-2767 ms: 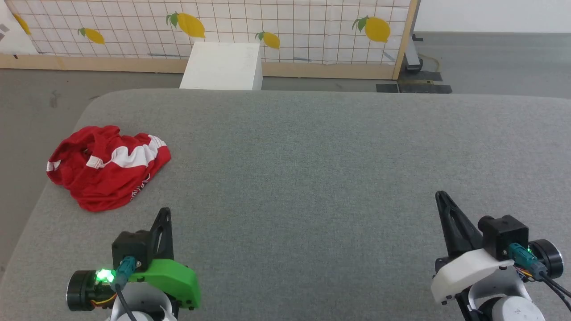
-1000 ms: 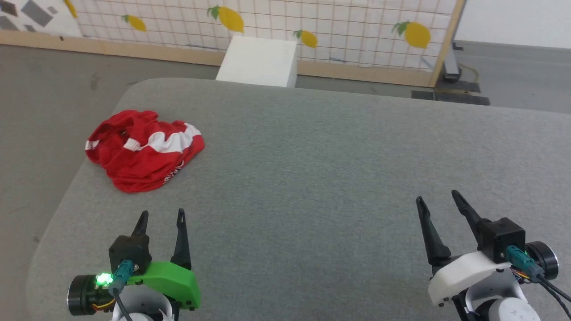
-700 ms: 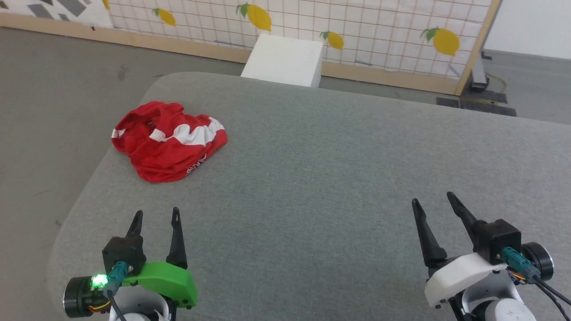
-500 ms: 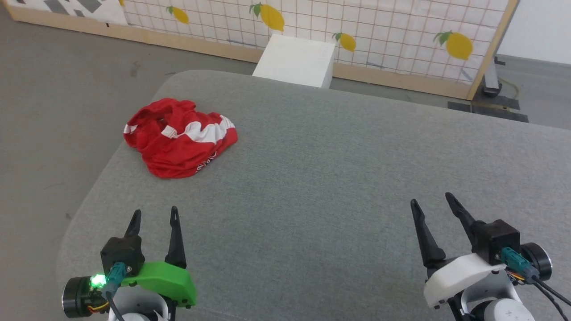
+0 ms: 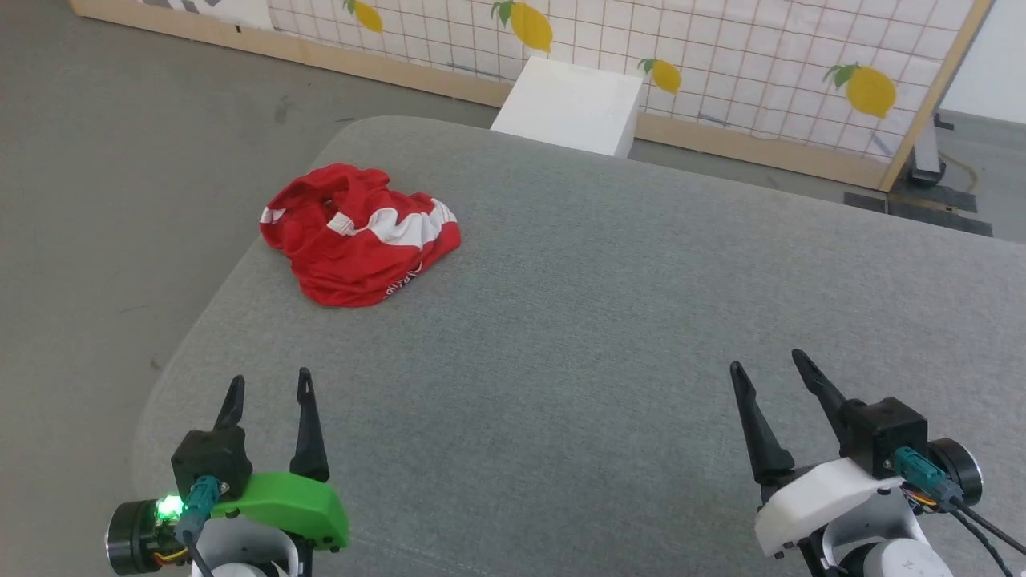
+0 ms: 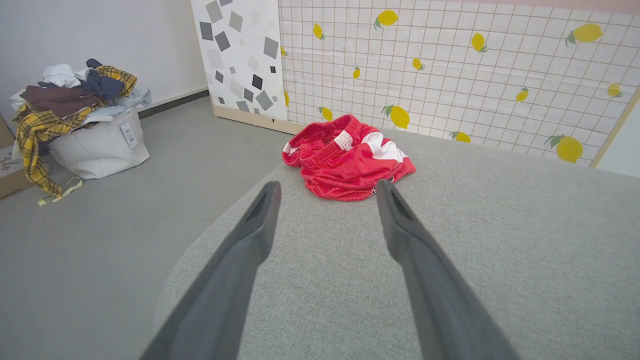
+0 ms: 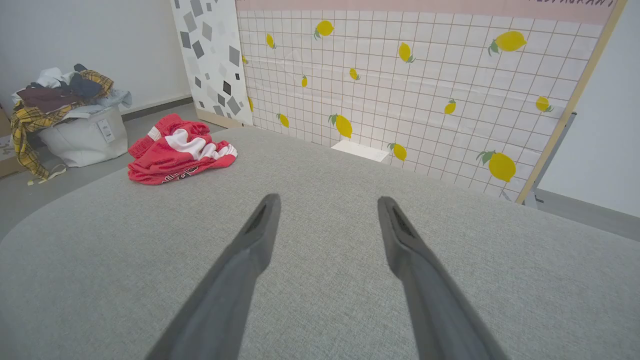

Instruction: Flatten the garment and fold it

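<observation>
- The shorts [image 5: 361, 236] lie in a bunched heap, so their leg openings and much of the waistband are folded out of sight.
- The white lettering [image 5: 403, 280] on them is too small to read in the head view. In the left wrist view it is mostly tucked under the heap's near edge.
- The worktop [image 5: 601, 336] runs off the right and bottom edges of the head view.
- The white box [image 5: 571, 104] behind it has its lower part hidden by the worktop's far edge.
- The arms behind the left tool [image 5: 269, 375] and right tool [image 5: 765, 360] are cut off at the bottom edge.
- The label [image 6: 129, 135] on the laundry bag [image 6: 100, 150] is too small to read.
</observation>
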Tool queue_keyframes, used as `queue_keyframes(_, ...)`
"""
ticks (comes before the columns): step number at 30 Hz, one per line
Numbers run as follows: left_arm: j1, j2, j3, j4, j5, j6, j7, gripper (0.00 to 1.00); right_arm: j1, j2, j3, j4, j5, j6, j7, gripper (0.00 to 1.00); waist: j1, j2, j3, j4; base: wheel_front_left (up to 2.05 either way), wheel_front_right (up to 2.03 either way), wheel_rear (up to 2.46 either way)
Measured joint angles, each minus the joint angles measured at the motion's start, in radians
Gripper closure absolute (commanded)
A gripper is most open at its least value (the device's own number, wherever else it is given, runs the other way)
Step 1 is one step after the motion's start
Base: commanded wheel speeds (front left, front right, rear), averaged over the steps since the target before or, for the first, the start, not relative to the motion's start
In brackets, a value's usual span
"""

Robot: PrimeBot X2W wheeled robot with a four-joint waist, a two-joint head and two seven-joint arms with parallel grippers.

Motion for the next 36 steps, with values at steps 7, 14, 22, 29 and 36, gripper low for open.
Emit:
queue_keyframes(7,0.0,0.004,-0.012,0.008,-0.014,0.006,-0.011,0.0,0.0,0.0,0.0,0.006,0.009,0.0,-0.009,0.0,0.0,0.0,-0.001,0.029,0.0,0.0,0.0)
queue_keyframes(14,0.003,0.01,-0.021,0.024,-0.035,0.019,-0.022,0.0,0.0,0.0,0.01,0.015,0.023,0.0,-0.018,0.0,0.0,0.0,-0.003,0.06,0.0,0.0,0.0)
queue_keyframes(22,0.004,0.018,-0.032,0.04,-0.048,0.035,-0.037,0.0,0.0,0.0,0.019,0.026,0.024,0.0,-0.03,0.0,0.0,0.0,-0.006,0.101,0.0,0.0,0.0)
queue_keyframes(29,0.006,0.026,-0.035,0.054,-0.064,0.047,-0.05,0.0,-0.001,0.0,0.024,0.037,0.031,0.0,-0.039,0.0,0.0,0.0,-0.008,0.132,0.0,0.0,0.0)
queue_keyframes(36,0.009,0.038,-0.04,0.065,-0.097,0.058,-0.061,0.0,-0.001,0.0,0.028,0.042,0.037,0.0,-0.043,0.0,0.0,0.0,-0.011,0.159,0.0,0.0,0.0)
